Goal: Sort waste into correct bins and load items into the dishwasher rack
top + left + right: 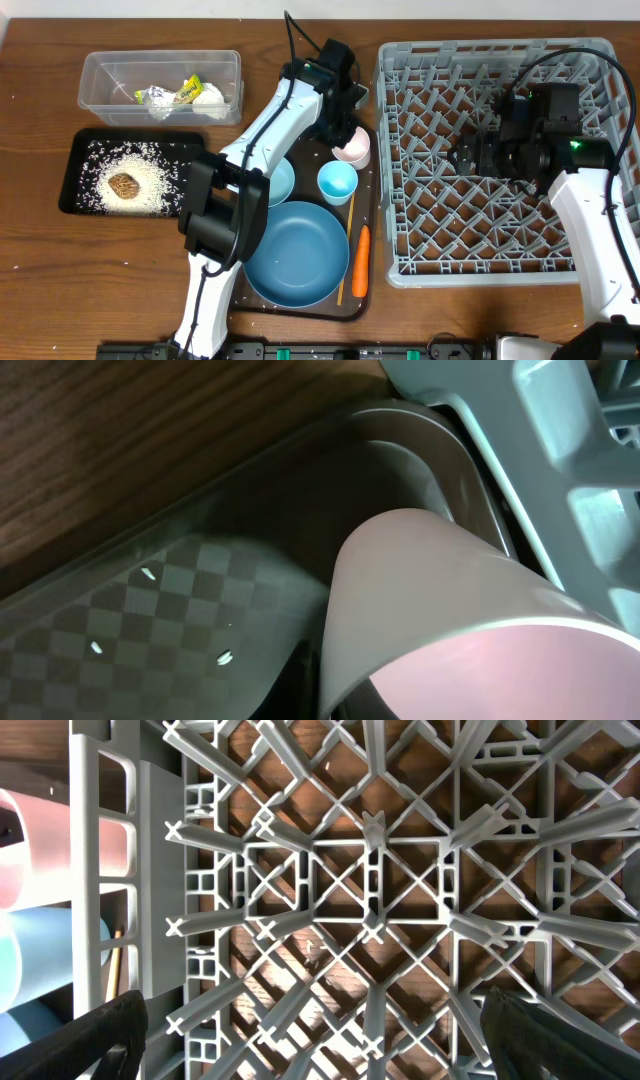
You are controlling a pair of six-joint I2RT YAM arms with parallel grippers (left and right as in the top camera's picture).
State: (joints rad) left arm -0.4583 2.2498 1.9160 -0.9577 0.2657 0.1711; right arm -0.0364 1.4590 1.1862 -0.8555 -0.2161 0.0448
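My left gripper is shut on the wall of the pale pink cup, which stands at the far right corner of the dark-brown serving tray. The left wrist view shows the cup's rim close up; the fingers are mostly hidden. The light-blue cup, small bowl, large blue plate, chopsticks and orange carrot lie on the same tray. My right gripper hangs open over the grey dishwasher rack, holding nothing.
The clear tub at the back left holds crumpled tissue and a yellow-green wrapper. In front of it, the black tray holds rice and a brown lump. A few grains lie on the serving tray.
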